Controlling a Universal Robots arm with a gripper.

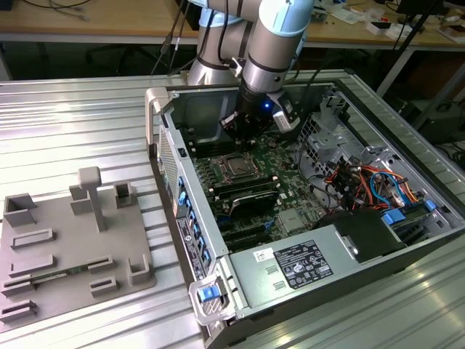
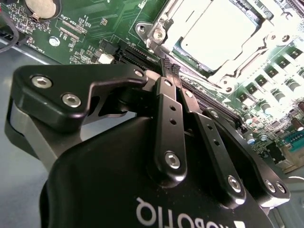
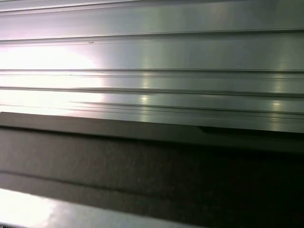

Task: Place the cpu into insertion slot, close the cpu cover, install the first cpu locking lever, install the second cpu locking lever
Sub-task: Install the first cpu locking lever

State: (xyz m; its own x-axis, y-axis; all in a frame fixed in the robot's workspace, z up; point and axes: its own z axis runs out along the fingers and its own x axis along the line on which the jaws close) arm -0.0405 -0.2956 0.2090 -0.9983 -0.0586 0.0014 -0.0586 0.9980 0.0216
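gripper (image 2: 170, 68): fingers pressed together, nothing held | held just beside insertion slot (image 2: 216, 38) | cpu (image 2: 219, 34) seated under cpu cover (image 2: 166, 23)

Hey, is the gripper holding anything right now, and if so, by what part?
Nothing is held. The gripper has its fingers pressed together with nothing between them, just beside the cpu cover, where the cpu already sits in the socket.

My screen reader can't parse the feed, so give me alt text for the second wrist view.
The black end effector, its fingers pressed together and holding nothing, hangs just beside the cpu socket on the green motherboard. The cpu sits in the insertion slot with the silver cpu cover closed around it.
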